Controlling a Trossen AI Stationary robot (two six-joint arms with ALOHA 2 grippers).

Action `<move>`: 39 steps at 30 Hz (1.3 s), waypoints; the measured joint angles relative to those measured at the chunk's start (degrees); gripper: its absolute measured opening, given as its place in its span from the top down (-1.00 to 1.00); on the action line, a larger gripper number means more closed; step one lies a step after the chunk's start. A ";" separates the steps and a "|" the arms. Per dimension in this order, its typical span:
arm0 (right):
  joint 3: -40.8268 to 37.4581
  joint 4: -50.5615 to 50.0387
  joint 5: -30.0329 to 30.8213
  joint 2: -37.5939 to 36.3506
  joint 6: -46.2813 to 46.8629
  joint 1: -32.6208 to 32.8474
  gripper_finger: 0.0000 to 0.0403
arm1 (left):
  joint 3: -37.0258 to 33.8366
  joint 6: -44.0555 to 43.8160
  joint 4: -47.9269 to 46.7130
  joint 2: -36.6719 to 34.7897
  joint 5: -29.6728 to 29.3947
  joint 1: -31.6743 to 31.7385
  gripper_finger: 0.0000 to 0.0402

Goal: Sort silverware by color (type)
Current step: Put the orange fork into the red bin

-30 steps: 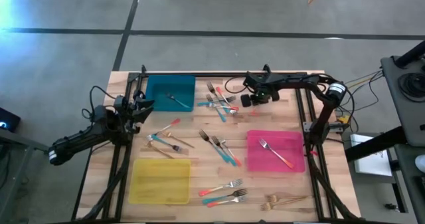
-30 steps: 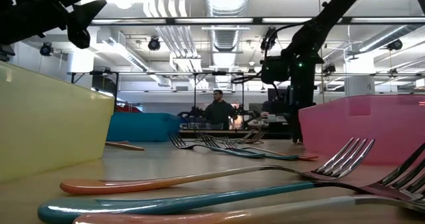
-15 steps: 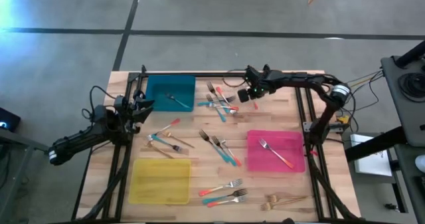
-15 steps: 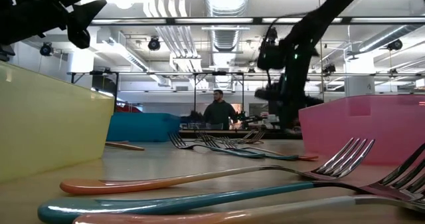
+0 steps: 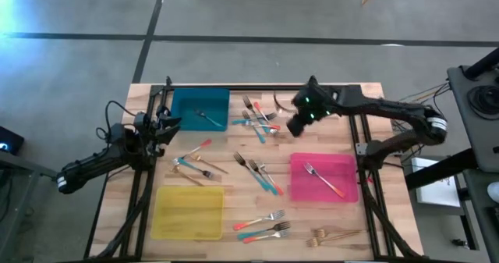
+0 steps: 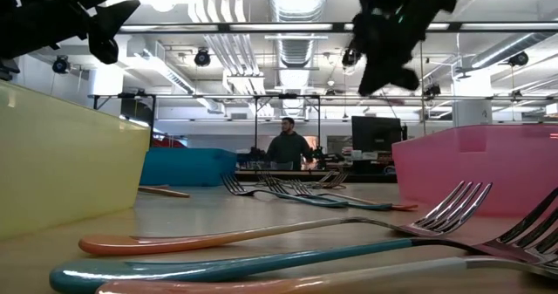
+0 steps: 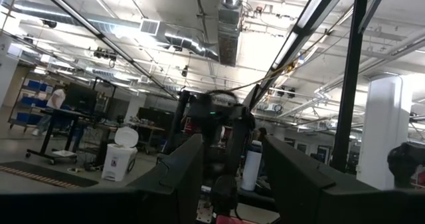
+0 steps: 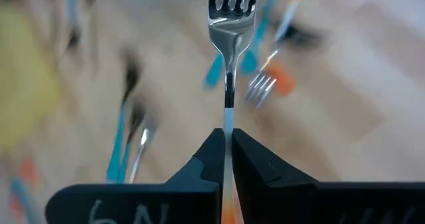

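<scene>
Right gripper (image 5: 299,123) aloft between the far cluster of forks (image 5: 257,116) and the pink tray (image 5: 345,188), fingers (image 8: 209,159) pinched on a fork (image 8: 230,31) by its slim handle, tines pointing forward; handle colour not readable at the grip, though a coral tint shows low between the fingers. Left gripper (image 5: 161,128) parked at the table's left edge beside the teal tray (image 5: 183,111), raised and idle, fingers apart with nothing between them. Pink tray already holding one coral-handled fork (image 5: 323,179); teal tray holding one fork (image 5: 207,119); yellow tray (image 5: 188,214) with nothing visible in it. Remaining silverware loose on the wooden table (image 5: 226,185): mixed teal and coral pieces at centre, three near the front, gold forks (image 5: 337,234) at the front right. Risks judged: narrow grip on a thin, smooth handle, so possible swivel or slip in transit, caused by the heavier metal head hanging well forward of the pinch; release from height likely to bounce the fork off the hard tray floor or over its low wall; wrong tray possible if handle colour misjudged. Materials: polished metal tines, glossy coated handles, rigid matte rectangular trays, pale wood-grain tabletop.
</scene>
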 joint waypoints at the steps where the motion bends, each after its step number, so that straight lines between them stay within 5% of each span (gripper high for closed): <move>1: 0.00 -1.88 0.04 -0.84 -0.06 2.34 0.95 | 0.02 -0.02 0.00 0.01 0.00 0.01 0.30; 8: -0.96 -12.17 2.31 -2.48 9.58 19.11 0.95 | 0.01 -0.01 0.00 0.01 0.00 0.00 0.30; 15: -3.74 -18.85 1.54 -2.02 21.33 28.67 0.95 | 0.00 -0.02 0.02 0.01 0.00 0.02 0.30; 25: -5.73 -23.84 0.67 -2.02 30.43 31.57 0.92 | 0.02 -0.01 0.02 0.01 0.00 0.02 0.30; 39: -5.36 -22.43 1.39 -2.00 32.39 31.34 0.46 | 0.02 -0.01 0.02 0.01 0.00 0.02 0.30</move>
